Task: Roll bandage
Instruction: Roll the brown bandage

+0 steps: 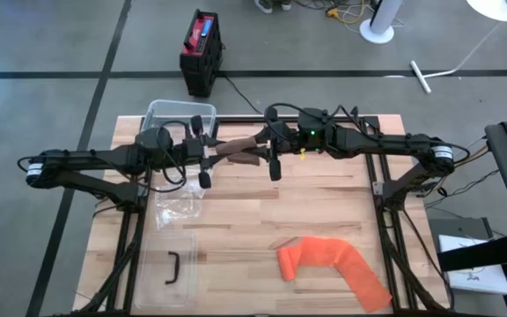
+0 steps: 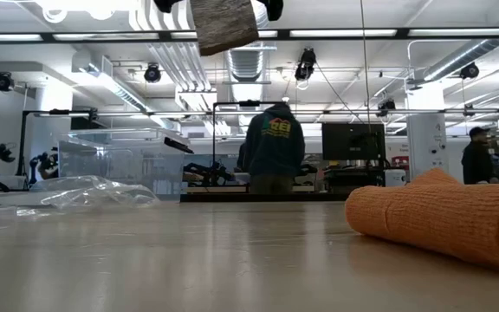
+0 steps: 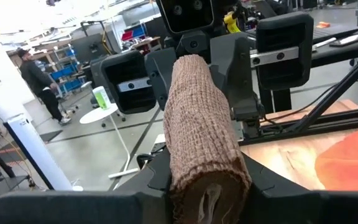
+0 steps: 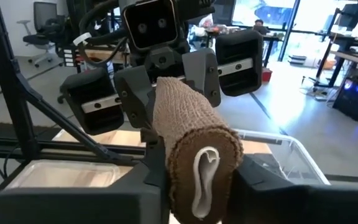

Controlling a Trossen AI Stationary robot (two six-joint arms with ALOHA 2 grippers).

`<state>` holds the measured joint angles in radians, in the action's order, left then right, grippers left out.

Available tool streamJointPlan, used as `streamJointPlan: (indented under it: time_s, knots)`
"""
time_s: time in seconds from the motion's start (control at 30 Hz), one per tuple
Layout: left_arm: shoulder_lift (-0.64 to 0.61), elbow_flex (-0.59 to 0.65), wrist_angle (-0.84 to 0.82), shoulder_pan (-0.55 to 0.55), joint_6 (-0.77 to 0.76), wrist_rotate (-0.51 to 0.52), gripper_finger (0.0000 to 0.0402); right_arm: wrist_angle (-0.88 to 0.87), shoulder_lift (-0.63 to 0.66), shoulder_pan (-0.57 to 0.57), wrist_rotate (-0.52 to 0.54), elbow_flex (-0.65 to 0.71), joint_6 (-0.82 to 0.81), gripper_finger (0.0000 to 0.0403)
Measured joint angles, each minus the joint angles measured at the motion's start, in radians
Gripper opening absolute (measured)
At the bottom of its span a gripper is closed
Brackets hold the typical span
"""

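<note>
A brown woven bandage roll [image 1: 236, 150] is held in the air above the far middle of the light wooden desk [image 1: 262, 220], spanning the gap between the two arms. The left claw [image 3: 207, 186] is closed on one end of the roll, its dark fingers pressed against both sides. The right claw [image 4: 197, 180] is clamped on the opposite end, so both arms grip the same roll, facing each other.

The brown bandage looks fully wound: its end face in the right wrist view shows a tight spiral with a pale inner fold, and no loose tail is visible hanging from it. That part of the job seems essentially done, with only setting it down left.

An orange crinkled bandage [image 1: 331, 267] lies on the near right of the desk, partly rolled at one end with a flat tail trailing away, untouched. If it belongs to the task, it is not yet finished. A clear plastic container [image 1: 172, 116] sits at the far left.
</note>
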<state>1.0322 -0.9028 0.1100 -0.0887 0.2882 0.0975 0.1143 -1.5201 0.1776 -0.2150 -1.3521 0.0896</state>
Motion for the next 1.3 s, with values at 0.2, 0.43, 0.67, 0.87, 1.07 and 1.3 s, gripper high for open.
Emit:
streamJointPlan:
  time_s: [0.2,0.43,0.67,0.87,1.07,1.3]
  knots:
    - [-0.049,0.0,-0.027,0.001,-0.012,-0.007,0.0109,0.02,-0.003,-0.001,-0.018,0.0,0.062,0.0062]
    - [-0.148,0.0,-0.117,0.0,-0.123,-0.006,0.0176,0.07,-0.002,-0.002,-0.026,-0.001,0.211,0.0062]
    - [-0.216,0.0,-0.141,0.0,-0.164,-0.051,0.0244,0.09,-0.003,-0.003,-0.032,0.0,0.293,0.0058]
    - [-0.212,0.0,-0.119,0.0,-0.135,-0.054,0.0287,0.092,-0.003,-0.003,-0.031,0.005,0.363,0.0055]
    - [-0.202,0.0,-0.087,0.0,-0.317,-0.055,0.0313,0.094,-0.003,-0.003,-0.029,0.016,0.527,0.0057]
    - [-0.218,0.0,-0.097,0.0,-0.364,-0.023,0.0315,0.101,-0.003,-0.003,-0.021,0.016,0.558,0.0054]
